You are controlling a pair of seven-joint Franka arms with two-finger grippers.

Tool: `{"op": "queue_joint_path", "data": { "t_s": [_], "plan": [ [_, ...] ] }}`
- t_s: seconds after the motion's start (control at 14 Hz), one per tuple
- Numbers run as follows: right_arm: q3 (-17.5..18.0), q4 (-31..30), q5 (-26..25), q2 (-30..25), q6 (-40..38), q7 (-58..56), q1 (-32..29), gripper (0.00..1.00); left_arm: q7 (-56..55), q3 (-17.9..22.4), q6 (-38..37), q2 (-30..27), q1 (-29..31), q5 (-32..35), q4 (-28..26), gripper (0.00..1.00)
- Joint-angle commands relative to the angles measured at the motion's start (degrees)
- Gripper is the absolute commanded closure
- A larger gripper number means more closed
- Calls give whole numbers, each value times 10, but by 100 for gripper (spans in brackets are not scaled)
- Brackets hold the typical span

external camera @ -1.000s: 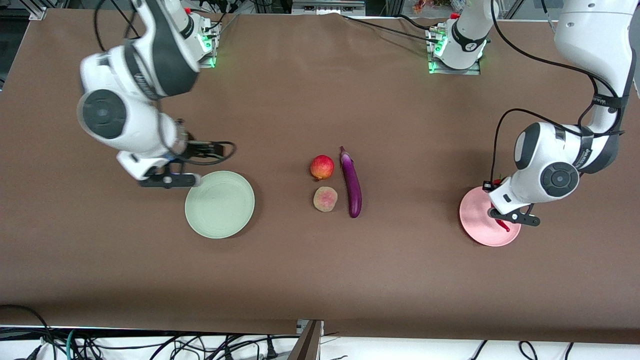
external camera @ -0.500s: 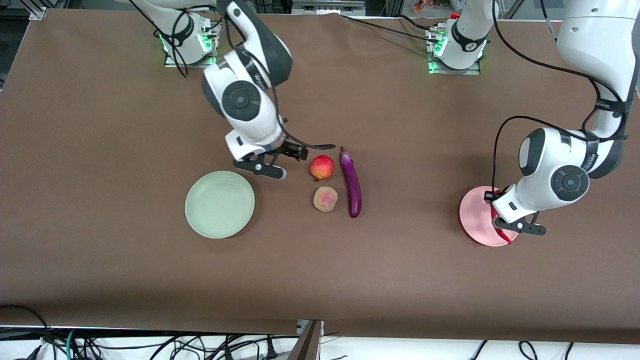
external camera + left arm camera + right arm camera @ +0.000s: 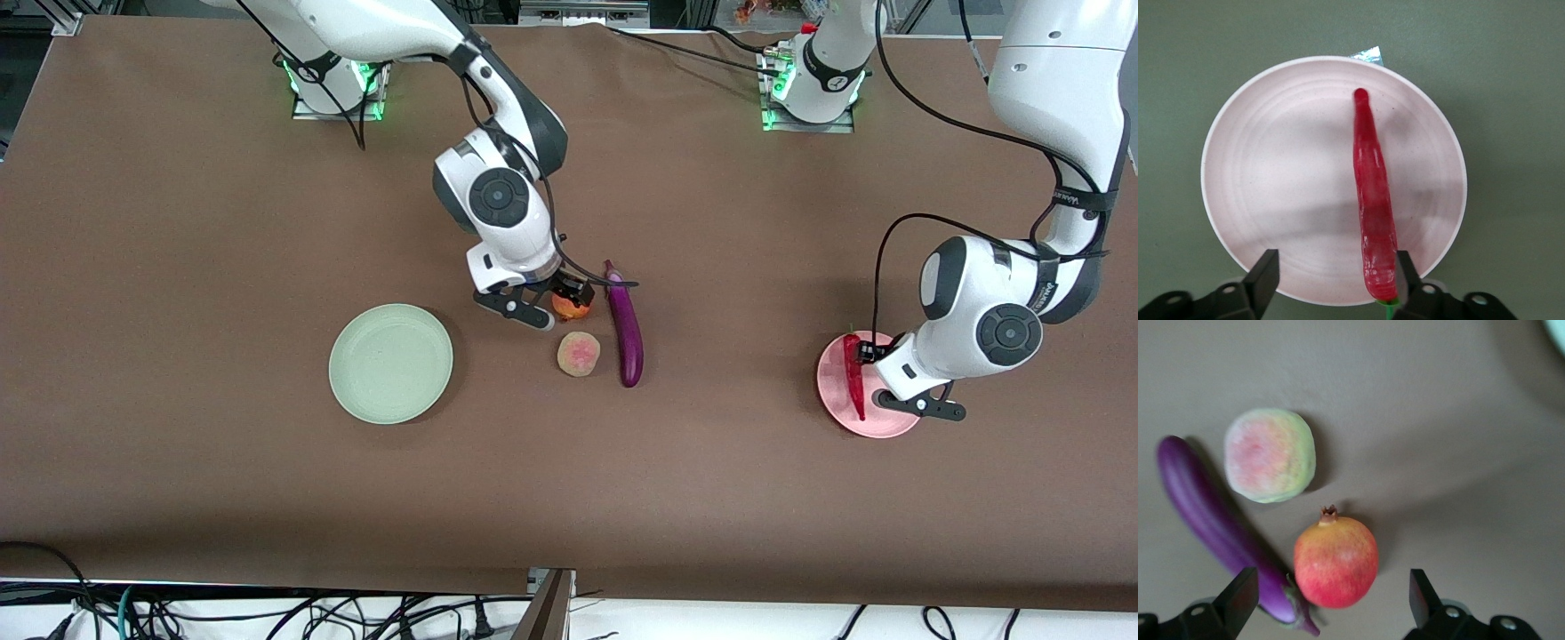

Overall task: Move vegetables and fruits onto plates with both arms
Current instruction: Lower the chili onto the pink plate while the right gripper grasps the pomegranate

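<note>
You're not getting any legible text: small lettering on both arms' wrist links is showing, too tiny to read.

Two white jointed arms with dark grey joint discs, looping black cables, and green-lit bases at the frame's top.

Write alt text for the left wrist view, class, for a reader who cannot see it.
A red chili pepper lies on a round pink plate, released, one end near the rim. The left gripper hangs open over the plate's edge, one finger beside the pepper's stem end.
</note>
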Motion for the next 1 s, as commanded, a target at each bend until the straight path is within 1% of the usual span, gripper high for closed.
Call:
{"op": "queue_joint_path", "data": {
  "t_s": [0.0,0.14,0.29,0.43,0.79,0.86,0.93],
  "plan": [
    [3,18,14,21,2,5,4,0,8,-3,-4,4,0,-13,13,0],
    [4,19,40,31,4,1,4,0,7,-4,-5,3,0,-13,13,0],
    [4,19,44,42,7,5,5,0,8,-4,-8,3,0,-13,13,0],
    [8,19,58,53,28,9,6,0,8,-4,-9,3,-2,-13,13,0],
    [11,17,59,68,44,15,16,0,8,-4,-12,3,-2,-13,10,0],
    [10,17,59,68,44,13,16,6,8,-4,-12,2,-2,-13,10,0],
    [10,18,58,66,44,8,16,25,9,-4,-14,1,-2,-13,10,0]
  ]
}}
